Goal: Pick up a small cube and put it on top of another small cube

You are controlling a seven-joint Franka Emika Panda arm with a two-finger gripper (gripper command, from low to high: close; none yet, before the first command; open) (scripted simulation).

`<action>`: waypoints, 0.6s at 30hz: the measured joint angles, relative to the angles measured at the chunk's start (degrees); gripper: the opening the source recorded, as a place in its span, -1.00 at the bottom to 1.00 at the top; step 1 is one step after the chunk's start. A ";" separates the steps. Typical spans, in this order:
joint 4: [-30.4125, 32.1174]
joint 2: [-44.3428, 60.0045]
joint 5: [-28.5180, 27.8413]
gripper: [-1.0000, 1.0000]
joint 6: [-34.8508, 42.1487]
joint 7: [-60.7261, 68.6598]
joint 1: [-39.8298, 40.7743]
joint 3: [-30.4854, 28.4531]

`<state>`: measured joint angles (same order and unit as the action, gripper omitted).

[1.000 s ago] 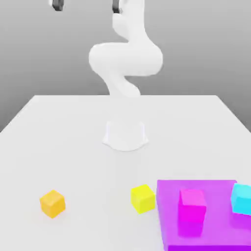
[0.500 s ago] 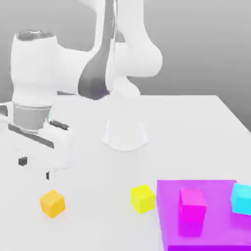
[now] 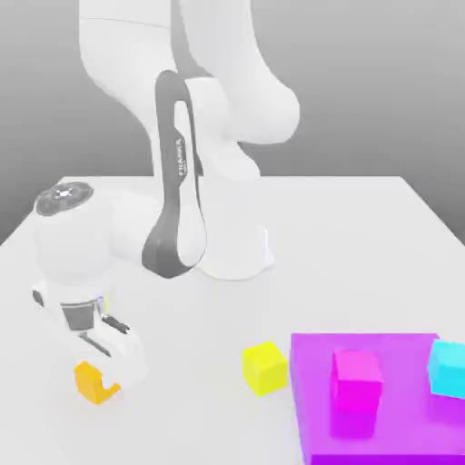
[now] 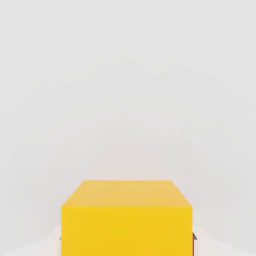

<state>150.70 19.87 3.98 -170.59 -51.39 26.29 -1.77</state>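
1. Gripper (image 3: pixel 107 378): one, white, between 7 and 8 o'clock from the exterior view's centre; clenched on the orange cube, one finger to either side.
2. Orange cube (image 3: pixel 93 381): the small cube to be picked up; plain, between 7 and 8 o'clock, down at the white table (image 3: pixel 186 336), partly hidden by the hand in the exterior view.
3. Cyan cube (image 3: pixel 449 370): the one to be topped; plain, at 4 o'clock, upon the purple slab, nothing on it.
4. Purple slab (image 3: pixel 413 413): flat, broad, between 4 and 5 o'clock.
5. Magenta cube (image 3: pixel 356 381): near 5 o'clock, upon the same slab, apart from the cyan cube.
6. Yellow cube (image 3: pixel 265 368): between 5 and 6 o'clock, on the table, just beside the slab.
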 joint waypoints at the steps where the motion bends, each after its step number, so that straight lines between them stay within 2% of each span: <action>1: 0.25 -1.34 -0.13 -1.00 1.06 -0.13 -0.05 -0.09; 7: 1.60 -11.56 -2.96 -1.00 9.96 -1.76 -1.74 -0.31; 18: -7.09 -14.13 -6.50 -1.00 21.29 1.06 -16.61 13.50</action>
<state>143.61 5.74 -2.53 -149.31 -50.33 9.67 11.73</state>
